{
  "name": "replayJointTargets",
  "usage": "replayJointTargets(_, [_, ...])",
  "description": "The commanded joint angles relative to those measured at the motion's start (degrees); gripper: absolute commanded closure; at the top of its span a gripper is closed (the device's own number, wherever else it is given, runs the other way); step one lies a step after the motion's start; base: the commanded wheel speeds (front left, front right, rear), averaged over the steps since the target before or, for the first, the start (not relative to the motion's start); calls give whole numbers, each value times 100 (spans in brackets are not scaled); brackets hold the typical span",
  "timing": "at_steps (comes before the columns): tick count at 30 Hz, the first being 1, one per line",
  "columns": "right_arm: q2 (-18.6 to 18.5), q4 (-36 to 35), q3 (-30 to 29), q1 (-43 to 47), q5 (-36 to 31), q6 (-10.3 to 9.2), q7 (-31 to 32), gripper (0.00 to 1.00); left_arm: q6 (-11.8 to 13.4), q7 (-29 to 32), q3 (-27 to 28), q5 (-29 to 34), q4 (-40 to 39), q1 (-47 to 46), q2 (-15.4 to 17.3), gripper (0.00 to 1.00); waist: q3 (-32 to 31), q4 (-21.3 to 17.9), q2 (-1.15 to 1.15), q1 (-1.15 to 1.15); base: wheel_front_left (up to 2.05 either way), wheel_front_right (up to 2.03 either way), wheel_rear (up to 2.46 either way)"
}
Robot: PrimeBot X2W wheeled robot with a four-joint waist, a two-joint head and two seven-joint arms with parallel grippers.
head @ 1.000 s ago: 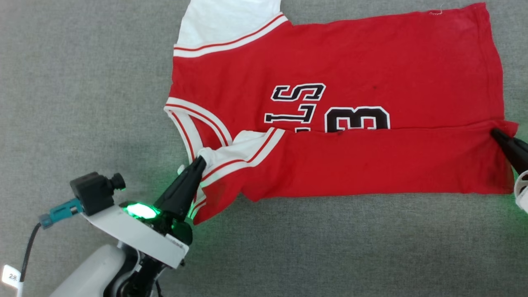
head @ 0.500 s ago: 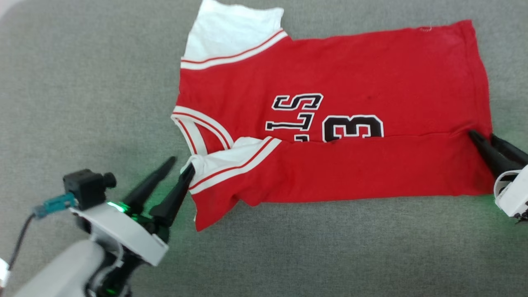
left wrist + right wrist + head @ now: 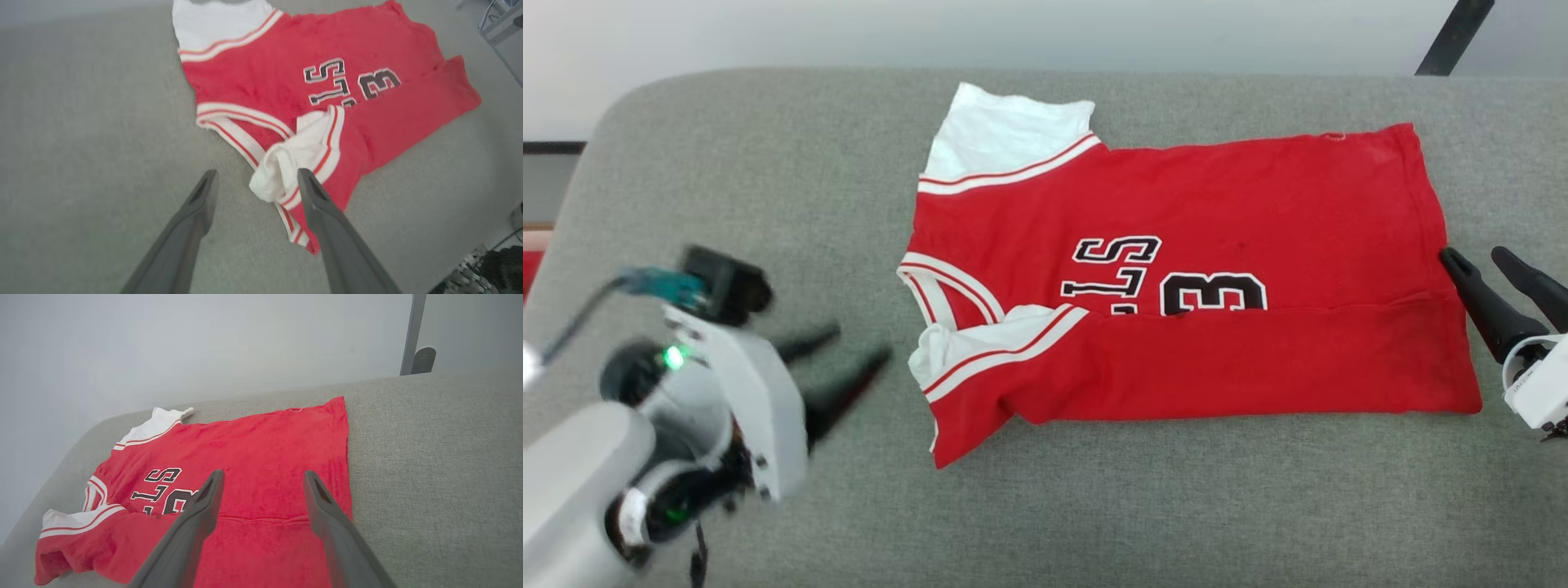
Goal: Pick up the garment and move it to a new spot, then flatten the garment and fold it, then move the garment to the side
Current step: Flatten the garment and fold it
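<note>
The garment (image 3: 1217,220), a red jersey with white sleeve panels, striped trim and black lettering, lies on the grey surface (image 3: 768,180) with its near long edge folded up over the number. My left gripper (image 3: 854,343) stands open just left of the folded white sleeve, holding nothing. In the left wrist view the garment (image 3: 310,61) lies ahead of the left gripper (image 3: 255,179), the bunched sleeve between its spread fingers. My right gripper (image 3: 1474,257) is open beside the hem corner. From the right wrist, the right gripper (image 3: 263,477) hovers over the garment (image 3: 265,449).
The grey padded surface ends in a rounded far-left corner, with a pale wall (image 3: 849,33) beyond. A dark pole (image 3: 1454,37) stands at the far right. Bare grey surface runs along the near side. Cables and gear (image 3: 490,265) lie off the edge.
Both grippers opened, let go of the garment's folded edge and drew back from it. The head camera tilted up, so the whole picture shifted and the far edge came into view.
</note>
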Motion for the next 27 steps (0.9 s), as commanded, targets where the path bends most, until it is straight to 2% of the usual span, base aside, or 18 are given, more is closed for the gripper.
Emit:
replayJointTargets(1, [28, -34, -22, 66, 46, -6, -30, 0, 191, 785, -240, -246, -292, -31, 126, 0, -51, 5, 0, 0, 0, 0, 0])
replayJointTargets(2, [28, -34, -22, 66, 46, -6, -30, 0, 191, 785, -240, -246, -292, -31, 126, 0, -51, 5, 0, 0, 0, 0, 0])
replayJointTargets(6, [58, -73, -17, 28, 23, -6, -64, 0, 554, 1724, -454, -601, -670, -115, 132, 0, 75, -64, 0, 0, 0, 0, 0])
replayJointTargets(10, [85, -74, 21, -57, -1, -6, -97, 0, 711, 2034, -548, -810, -564, -129, -103, 0, 231, -172, 0, 0, 0, 0, 0])
replayJointTargets(14, [95, -58, 14, -163, -7, -6, -126, 0, 621, 2078, -523, -1105, -235, -133, -406, 0, 388, -318, 0, 0, 0, 0, 0])
replayJointTargets(18, [101, -64, -10, -235, -10, -6, -160, 0, 513, 2050, -542, -1060, 246, -234, -568, 0, 532, -452, 0, 0, 0, 0, 0])
replayJointTargets(26, [-3, -59, -29, -327, 22, -6, -104, 0, 126, 2008, -650, -1115, 1239, -276, -978, 0, 736, -652, 0, 0, 0, 0, 0])
replayJointTargets(27, [-36, -58, -16, -329, 14, -6, -57, 0, 69, 2003, -663, -1127, 1309, -277, -1019, 21, 747, -661, 0, 0, 0, 0, 0])
